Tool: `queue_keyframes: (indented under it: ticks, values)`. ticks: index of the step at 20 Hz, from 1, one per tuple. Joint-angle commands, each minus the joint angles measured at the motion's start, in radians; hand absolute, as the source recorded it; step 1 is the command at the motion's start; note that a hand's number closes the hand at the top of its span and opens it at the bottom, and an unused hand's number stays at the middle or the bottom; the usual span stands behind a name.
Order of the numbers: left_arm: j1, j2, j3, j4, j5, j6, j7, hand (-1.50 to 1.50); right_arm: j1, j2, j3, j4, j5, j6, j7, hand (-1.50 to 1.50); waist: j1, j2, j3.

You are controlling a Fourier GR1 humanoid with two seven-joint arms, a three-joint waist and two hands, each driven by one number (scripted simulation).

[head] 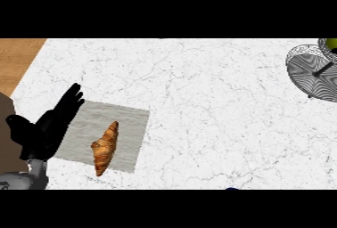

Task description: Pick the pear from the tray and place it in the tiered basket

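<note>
The wire tiered basket (309,78) stands at the counter's far right, cut off by the view's edge, with a black centre post. A green-yellow rounded fruit (328,44), likely the pear, shows at the basket's upper edge, mostly out of view. A flat grey tray (128,122) lies at the left with a brown croissant (105,148) on it. My left hand (47,129) stays open at the tray's left edge, its fingers straight and pointing away from me, holding nothing. No right hand shows.
The white marble counter (211,116) spans the view between tray and basket. A wooden surface (16,58) borders it at the upper left. A small dark speck (231,189) sits at the lower edge.
</note>
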Motion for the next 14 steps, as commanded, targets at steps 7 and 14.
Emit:
queue_keyframes:
  ticks: [7,14]
  values:
    - [0.005,-0.012,0.011,-0.034,0.026,-0.005,0.039,0.0,-0.056,-0.013,-0.17,0.042,-0.17,0.124,0.049,-1.5,-0.011,0.002,-0.014]
    - [-0.026,-0.052,-0.008,-0.002,-0.012,0.047,0.032,0.0,-0.062,-0.113,-0.325,0.063,-0.324,0.2,0.11,-1.5,-0.021,0.007,-0.013]
